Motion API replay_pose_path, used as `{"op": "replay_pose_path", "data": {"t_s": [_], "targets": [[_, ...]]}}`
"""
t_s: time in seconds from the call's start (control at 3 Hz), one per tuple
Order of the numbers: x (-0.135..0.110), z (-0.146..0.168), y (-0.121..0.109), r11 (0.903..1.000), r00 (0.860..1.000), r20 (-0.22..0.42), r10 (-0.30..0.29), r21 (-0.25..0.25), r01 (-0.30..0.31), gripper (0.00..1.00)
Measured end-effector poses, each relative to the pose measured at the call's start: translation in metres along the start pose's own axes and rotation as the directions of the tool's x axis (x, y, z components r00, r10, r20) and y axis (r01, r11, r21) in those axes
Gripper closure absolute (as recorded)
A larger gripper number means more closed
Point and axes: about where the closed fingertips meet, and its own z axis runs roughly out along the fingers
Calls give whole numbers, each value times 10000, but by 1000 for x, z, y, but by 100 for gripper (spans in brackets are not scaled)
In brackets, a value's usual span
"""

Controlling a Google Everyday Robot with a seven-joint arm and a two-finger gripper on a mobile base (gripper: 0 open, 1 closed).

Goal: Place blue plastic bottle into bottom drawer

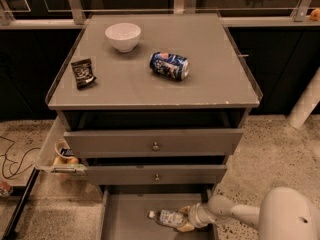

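Three drawers on this grey cabinet point(110, 145), and the bottom drawer point(125, 221) is open with the blue plastic bottle point(167, 217) lying on its side inside, white cap pointing left. The gripper point(184, 219) is down in that drawer at the bottle's right end, fingers point(185, 227) opening to let it go, arm point(235, 213) coming in from the lower right. Up on the bench point(210, 79) there's a white bowl point(123, 36), a dark blue soda can point(169, 65) tipped over and a small dark snack packet point(83, 73), all well apart.
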Motion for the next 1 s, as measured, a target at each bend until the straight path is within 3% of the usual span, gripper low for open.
{"op": "replay_pose_path", "data": {"t_s": [0.33, 0.67, 1.0], "targets": [[0, 0, 0, 10000, 10000, 0, 0, 0, 0, 11], [0, 0, 0, 10000, 10000, 0, 0, -1, 0, 0], [0, 0, 0, 10000, 10000, 0, 0, -1, 0, 0]]}}
